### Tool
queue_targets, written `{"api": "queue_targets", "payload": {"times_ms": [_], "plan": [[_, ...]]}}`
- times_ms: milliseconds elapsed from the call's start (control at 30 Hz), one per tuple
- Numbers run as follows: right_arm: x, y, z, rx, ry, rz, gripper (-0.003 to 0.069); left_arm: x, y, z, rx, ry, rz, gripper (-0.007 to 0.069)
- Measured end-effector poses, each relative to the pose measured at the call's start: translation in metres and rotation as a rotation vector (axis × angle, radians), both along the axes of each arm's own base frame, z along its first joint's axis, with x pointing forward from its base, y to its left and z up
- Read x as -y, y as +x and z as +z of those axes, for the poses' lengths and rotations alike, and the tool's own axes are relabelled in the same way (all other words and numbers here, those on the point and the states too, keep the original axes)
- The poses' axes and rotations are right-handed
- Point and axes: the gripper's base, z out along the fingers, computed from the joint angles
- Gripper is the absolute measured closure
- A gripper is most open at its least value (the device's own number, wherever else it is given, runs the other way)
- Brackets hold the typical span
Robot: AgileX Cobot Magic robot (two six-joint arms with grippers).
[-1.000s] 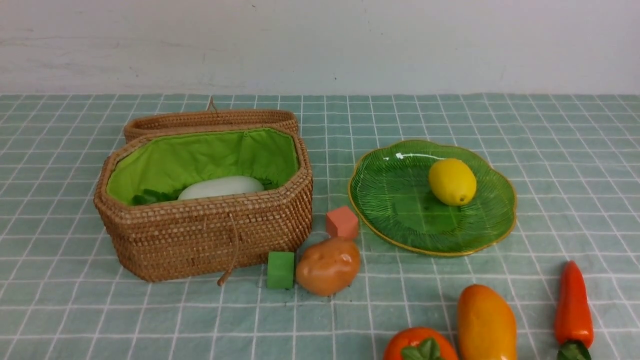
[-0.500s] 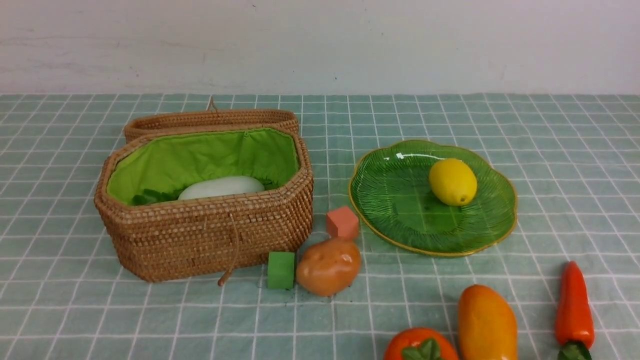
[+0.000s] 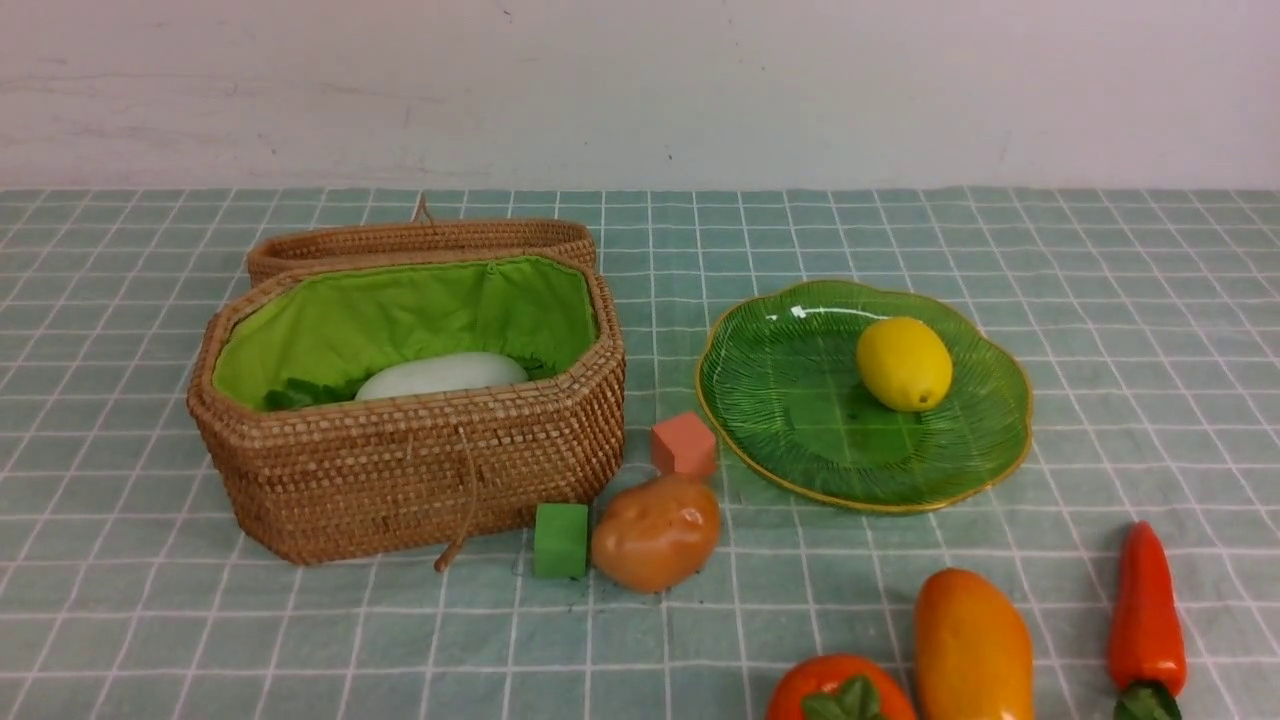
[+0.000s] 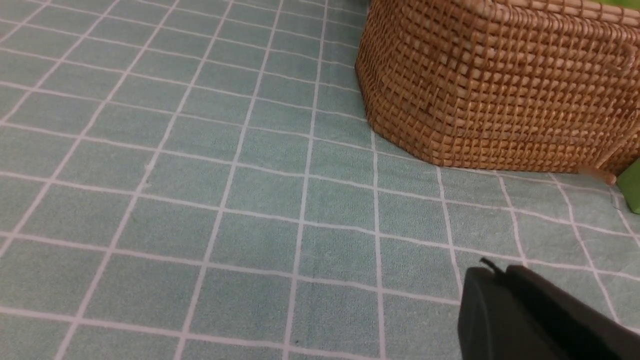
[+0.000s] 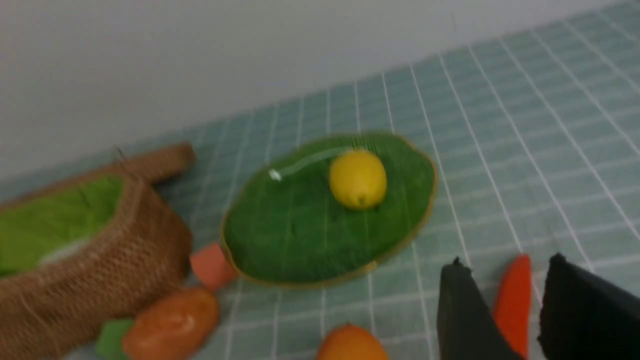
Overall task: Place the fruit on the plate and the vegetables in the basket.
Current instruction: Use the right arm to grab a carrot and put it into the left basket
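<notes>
The open wicker basket [image 3: 400, 480] holds the white radish [image 3: 440, 374]. The green plate [image 3: 800, 400] holds the yellow lemon [image 3: 903, 363]. The brown potato [image 3: 655, 530] lies in front, between basket and plate. The mango [image 3: 972, 645], the orange-red fruit [image 3: 838, 692] and the red pepper lie at the near right. The eggplant is out of view. Neither gripper shows in the front view. My right gripper [image 5: 505, 262] is open above the cloth, with the red pepper seen between its fingers. My left gripper [image 4: 492, 272] is shut and empty, near the basket [image 4: 490, 85].
A green cube [image 3: 560, 540] sits beside the potato and a salmon-pink cube [image 3: 684, 445] sits at the plate's near-left rim. The basket's lid [image 3: 420, 240] lies open behind it. The checked cloth ends at a white wall at the back.
</notes>
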Motion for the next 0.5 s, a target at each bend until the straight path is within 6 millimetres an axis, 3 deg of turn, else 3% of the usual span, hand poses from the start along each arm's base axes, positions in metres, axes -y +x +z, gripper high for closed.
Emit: {"api": "queue_targets", "payload": {"times_ms": [100,367,500], "plan": [[0.003,0.025,-0.003,-0.135,-0.067,0.015,0.0419,0.000,0.000,0.000,0.000,0.000,0.000,0.0599],[0.002,0.087,-0.054,-0.475,-0.006,0.025,0.0412,0.000,0.000,0.000,0.000,0.000,0.000,0.0595],[0.003,0.115,-0.074,-0.610,-0.008,0.025,0.0356,0.000,0.000,0.000,0.000,0.000,0.000,0.0592]]}}
